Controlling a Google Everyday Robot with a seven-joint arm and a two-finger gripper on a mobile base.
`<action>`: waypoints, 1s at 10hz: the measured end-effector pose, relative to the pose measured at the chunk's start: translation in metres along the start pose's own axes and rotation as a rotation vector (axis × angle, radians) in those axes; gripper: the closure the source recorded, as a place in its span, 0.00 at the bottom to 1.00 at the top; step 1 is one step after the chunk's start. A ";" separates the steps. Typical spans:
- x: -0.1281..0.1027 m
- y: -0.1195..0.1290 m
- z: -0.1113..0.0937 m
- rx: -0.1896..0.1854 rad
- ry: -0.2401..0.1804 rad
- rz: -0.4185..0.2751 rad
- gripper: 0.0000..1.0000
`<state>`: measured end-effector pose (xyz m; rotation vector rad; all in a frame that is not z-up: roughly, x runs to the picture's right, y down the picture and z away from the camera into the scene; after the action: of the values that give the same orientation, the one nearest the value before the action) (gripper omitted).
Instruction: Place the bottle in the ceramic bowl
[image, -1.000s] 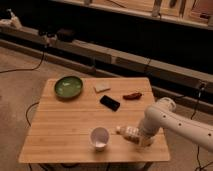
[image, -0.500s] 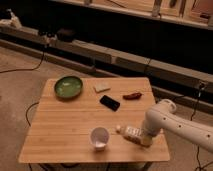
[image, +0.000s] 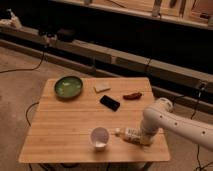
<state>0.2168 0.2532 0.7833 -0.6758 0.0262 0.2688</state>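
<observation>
The bottle (image: 129, 133) lies on its side near the front right of the wooden table (image: 65, 125), its white cap pointing left toward the cup. My gripper (image: 143, 138) has come down from the white arm (image: 170, 122) on the right. It sits over the bottle's right end, shut on it. The ceramic bowl (image: 68, 86), green and shallow, rests empty at the table's far left corner, well away from the gripper.
A white cup (image: 99, 138) stands just left of the bottle's cap. A black phone (image: 110, 103), a pale flat item (image: 102, 88) and a reddish-brown item (image: 132, 95) lie mid-table. Cables run across the floor on the left, below a long dark ledge.
The gripper has settled onto the bottle's right end and closed around it. The bottle has turned slightly, and nothing else has moved.
</observation>
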 end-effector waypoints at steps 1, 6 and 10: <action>-0.005 -0.011 -0.019 0.016 -0.031 -0.003 1.00; -0.025 -0.110 -0.148 0.176 -0.245 0.029 1.00; -0.091 -0.183 -0.225 0.347 -0.591 -0.064 1.00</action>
<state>0.1893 -0.0446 0.7300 -0.2329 -0.5028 0.3828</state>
